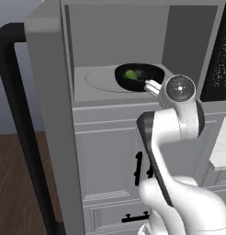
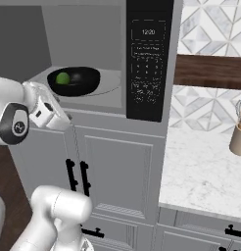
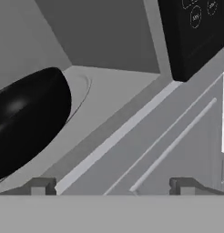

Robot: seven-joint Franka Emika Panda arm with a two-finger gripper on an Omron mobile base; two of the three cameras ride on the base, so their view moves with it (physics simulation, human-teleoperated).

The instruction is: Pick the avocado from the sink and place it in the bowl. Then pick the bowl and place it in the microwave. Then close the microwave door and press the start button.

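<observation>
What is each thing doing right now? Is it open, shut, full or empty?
microwave: open, with the bowl inside on its turntable.
microwave door: swung wide open.
bowl: upright, holding the avocado.
avocado: lying in the bowl.
gripper: open, holding nothing, just outside the microwave.
control panel: clock lit up.
cabinet doors: shut.
</observation>
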